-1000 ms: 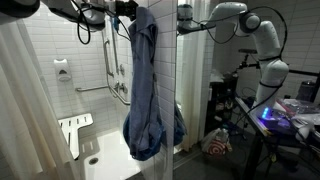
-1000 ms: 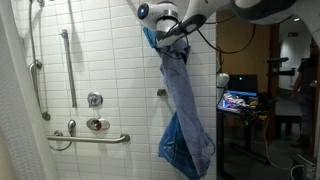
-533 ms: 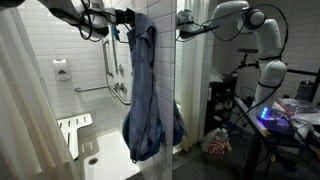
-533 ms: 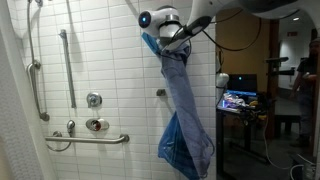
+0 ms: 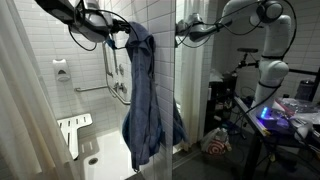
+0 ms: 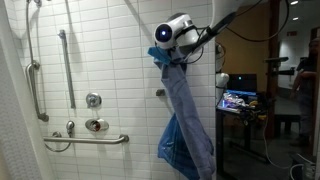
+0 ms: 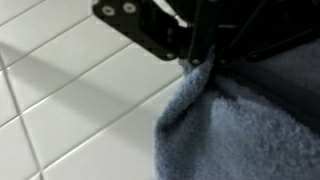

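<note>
A long blue towel [image 5: 145, 100] hangs in a white-tiled shower stall, pinched at its top end by my gripper [image 5: 126, 40], which is shut on it. In both exterior views the towel [image 6: 185, 115] drapes straight down from the gripper [image 6: 168, 56], and its lower end hangs free above the floor. In the wrist view the dark gripper [image 7: 198, 62] comes in from the top with the fluffy blue towel [image 7: 245, 125] gathered right under it, close to the tiled wall [image 7: 70, 100]. The fingertips are buried in the cloth.
Metal grab bars [image 6: 88, 139], a vertical rail [image 6: 68, 65] and the shower valve [image 6: 95, 100] are fixed to the wall. A folded-down white seat [image 5: 75, 128], a soap dish [image 5: 62, 70] and a curtain [image 5: 25, 100] are at the left. A desk with a lit monitor [image 6: 240, 100] stands outside.
The gripper has moved lower and away from the top of the stall, carrying the towel's top end with it. The towel still hangs and the grip has not changed.
</note>
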You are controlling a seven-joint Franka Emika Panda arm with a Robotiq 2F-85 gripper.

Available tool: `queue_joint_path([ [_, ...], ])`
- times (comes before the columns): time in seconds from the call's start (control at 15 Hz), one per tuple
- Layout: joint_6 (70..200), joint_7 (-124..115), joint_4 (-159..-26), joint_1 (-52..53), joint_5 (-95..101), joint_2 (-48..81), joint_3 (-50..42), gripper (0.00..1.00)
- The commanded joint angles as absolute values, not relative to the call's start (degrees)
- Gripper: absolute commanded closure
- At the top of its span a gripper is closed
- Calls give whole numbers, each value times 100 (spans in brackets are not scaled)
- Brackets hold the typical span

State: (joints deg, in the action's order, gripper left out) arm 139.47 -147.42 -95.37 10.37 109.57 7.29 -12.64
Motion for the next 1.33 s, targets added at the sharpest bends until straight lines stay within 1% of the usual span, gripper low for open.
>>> queue_joint_path([
  [0.0, 14325, -14157, -10610, 592, 11533, -152, -640, 99],
  [0.2, 14566, -13767, -11044, 445, 11786, -475, -356, 99],
  [0.33, 14773, -13206, -11101, 409, 11686, -502, -257, 99],
  [0.67, 14933, -11456, -11077, 354, 10917, -374, -178, 99],
  [0.8, 15035, -10975, -11177, 463, 10856, -418, -294, 99],
  [1.27, 15380, -10412, -11567, 509, 11411, -588, -260, 99],
])
